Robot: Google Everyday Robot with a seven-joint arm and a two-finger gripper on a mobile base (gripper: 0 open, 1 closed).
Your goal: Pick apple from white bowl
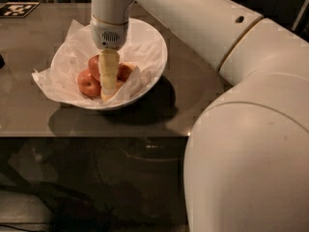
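A black-and-white marker (17,8) is being displayed at the far-left corner of the counter (193,100). Left of the middle, nearer the front edge, the white bowl (157,57) is being carried on the counter. The apple (89,83) is being cradled in the bowl's left part, on crinkled paper (60,64). Just right of the apple, the gripper (109,92) is being hung down among the fruit. How far the jaws are parted cannot be told.

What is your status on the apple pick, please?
Gripper low inside white bowl, among the fruit. Apple sits in bowl, just left of gripper, grasp unconfirmed. Smaller red apple close on the right.
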